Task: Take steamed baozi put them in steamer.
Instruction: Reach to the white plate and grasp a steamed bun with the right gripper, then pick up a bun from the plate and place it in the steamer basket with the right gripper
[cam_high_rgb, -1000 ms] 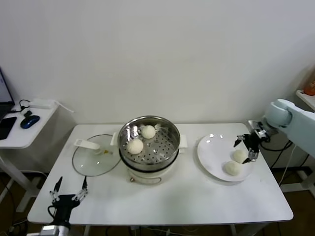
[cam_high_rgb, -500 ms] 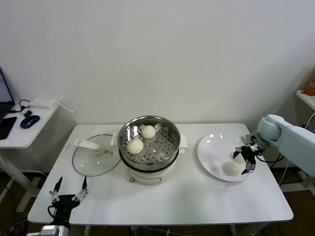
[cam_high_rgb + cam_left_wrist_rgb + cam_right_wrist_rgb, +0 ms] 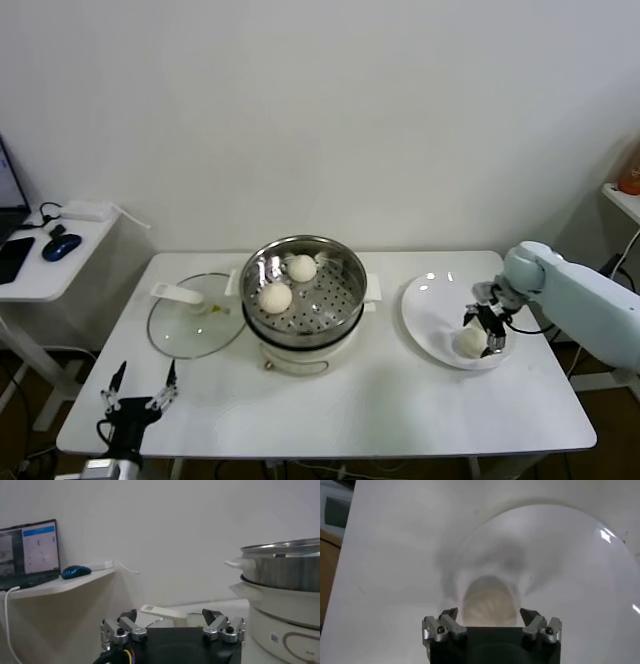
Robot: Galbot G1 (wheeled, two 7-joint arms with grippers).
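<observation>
Baozi: two sit inside the steamer [image 3: 304, 290] at table centre, one [image 3: 301, 267] toward the back of the perforated tray, one [image 3: 275, 297] nearer the front-left. A third bun [image 3: 469, 342] lies on the white plate [image 3: 430, 310] to the right of the steamer; in the head view the right gripper [image 3: 486, 331] partly covers it, and whether a fourth bun lies behind cannot be told.

Right gripper is low over the plate, fingers spread wide on either side of the bun. The right wrist view shows the bun [image 3: 489, 602] between the two fingertips [image 3: 449, 615], with no visible contact; jaws released, nothing grasped.

Glass lid [image 3: 192, 318] lies flat on the table just left of the steamer, its white handle toward the back-left.

Left gripper [image 3: 138, 392] is parked raised at the table's front-left corner, fingers apart, holding nothing.

Side desk [image 3: 40, 262] at far left carries a blue mouse [image 3: 60, 246].
</observation>
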